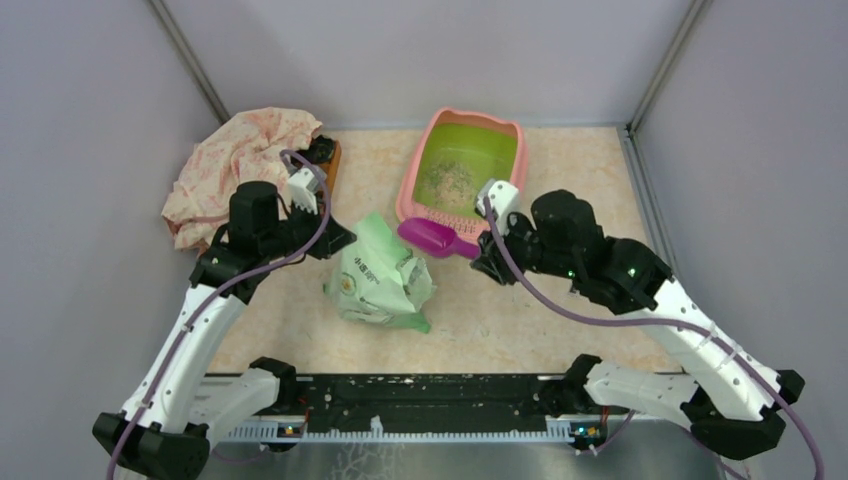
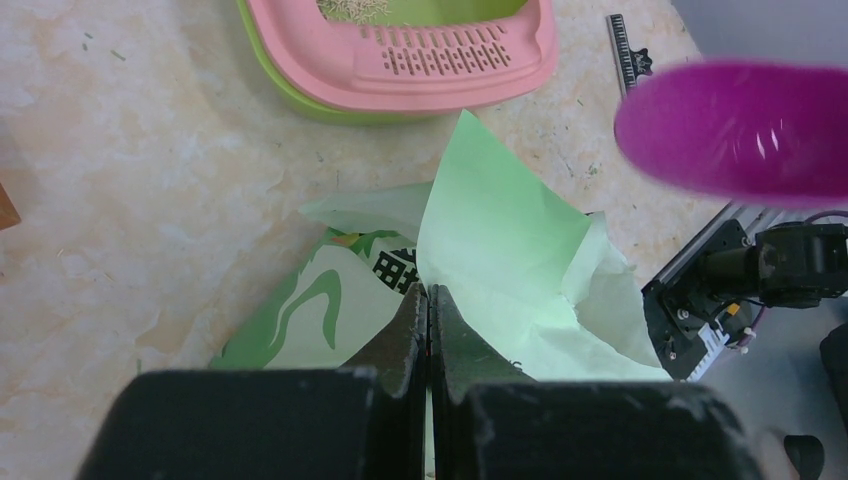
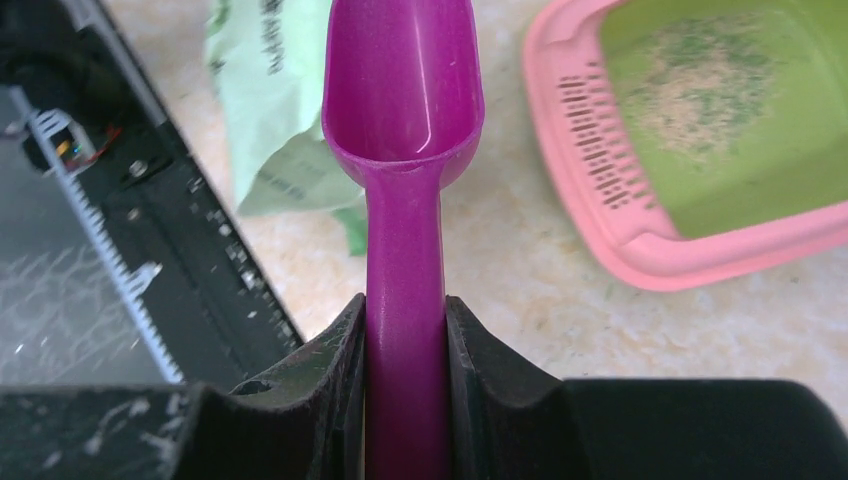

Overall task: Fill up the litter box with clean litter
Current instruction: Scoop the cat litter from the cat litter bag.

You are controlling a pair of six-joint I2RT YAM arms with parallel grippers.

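Top view: 1 litter box (image 1: 425, 150) holds 1 thin patch of clean litter (image 1: 447, 178). Just in front of its slotted ledge hangs 1 scoop (image 1: 430, 237), long axis parallel to that ledge. Its bowl points away from the right gripper (image 1: 478, 255) toward 1 bag (image 1: 378, 280), which lies farther from the box.

Left wrist: the left gripper (image 2: 428, 295) has its fingers together, apparently pinching the bag's raised flap.

Right wrist: the fingers are clamped on the scoop handle. The bowl is empty, between box and bag. The right arm is nearer the box.
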